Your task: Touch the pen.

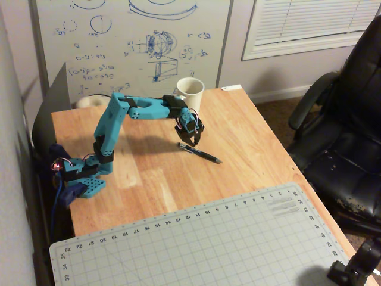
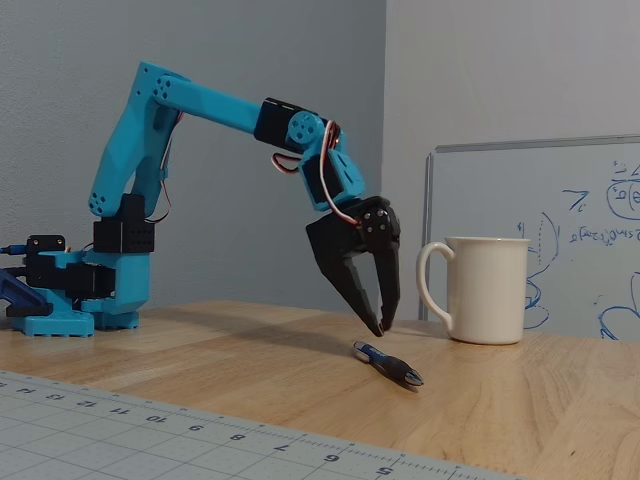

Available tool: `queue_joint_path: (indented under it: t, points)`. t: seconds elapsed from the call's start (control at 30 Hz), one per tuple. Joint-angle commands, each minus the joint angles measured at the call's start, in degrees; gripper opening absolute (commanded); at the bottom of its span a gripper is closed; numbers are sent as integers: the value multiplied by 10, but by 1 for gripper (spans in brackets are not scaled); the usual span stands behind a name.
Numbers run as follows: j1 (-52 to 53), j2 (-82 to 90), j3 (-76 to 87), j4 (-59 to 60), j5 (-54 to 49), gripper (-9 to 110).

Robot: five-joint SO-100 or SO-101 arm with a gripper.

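Pen (image 2: pixel 387 363) lies flat on the wood table (image 1: pixel 250 137), just under your gripper (image 2: pixel 381 326), and a white mug (image 2: pixel 488 288) stands close behind it. Your gripper points down with its two fingers almost together and nothing held between them, and the tips hang a little above the near end of the pen without touching it. In the high fixed view the pen (image 1: pixel 199 152) runs long from under the gripper (image 1: pixel 193 143) toward the lower right, so you likely only need to go straight down a tiny bit to touch it.
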Motion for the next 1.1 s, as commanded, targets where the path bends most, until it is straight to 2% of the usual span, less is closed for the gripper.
queue_joint_path:
  t: [0.0,1.07]
  points:
    - [3,10,-48,-5,-4,1]
    - [3,-35,-58,-11,-5,1]
